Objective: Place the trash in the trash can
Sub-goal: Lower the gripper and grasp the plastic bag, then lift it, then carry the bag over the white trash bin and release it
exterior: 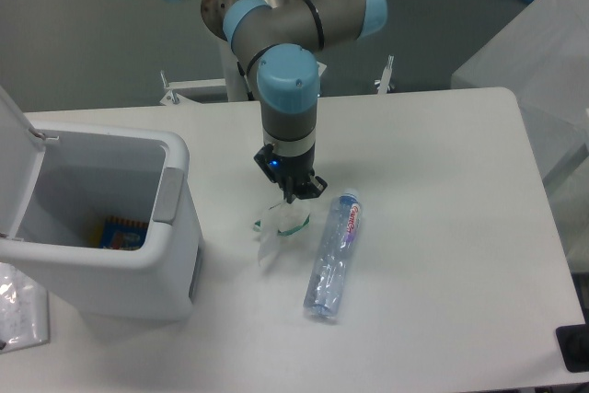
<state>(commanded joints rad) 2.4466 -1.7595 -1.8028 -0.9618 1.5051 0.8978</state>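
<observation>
My gripper (293, 192) is shut on the top of the crumpled clear plastic wrapper (279, 227), which has a green bit and hangs below the fingers, its lower end near the table. Just to the right, the crushed clear bottle (334, 253) with a white-pink label lies flat on the white table. The trash can (138, 264), a white bin with a grey side panel, stands at the left with its lid (14, 158) swung open; a blue-orange item lies inside it.
A clear plastic bag (18, 310) lies at the front left beside the bin. A pale box (543, 62) stands off the table's right edge. The robot base sits behind the table's far edge.
</observation>
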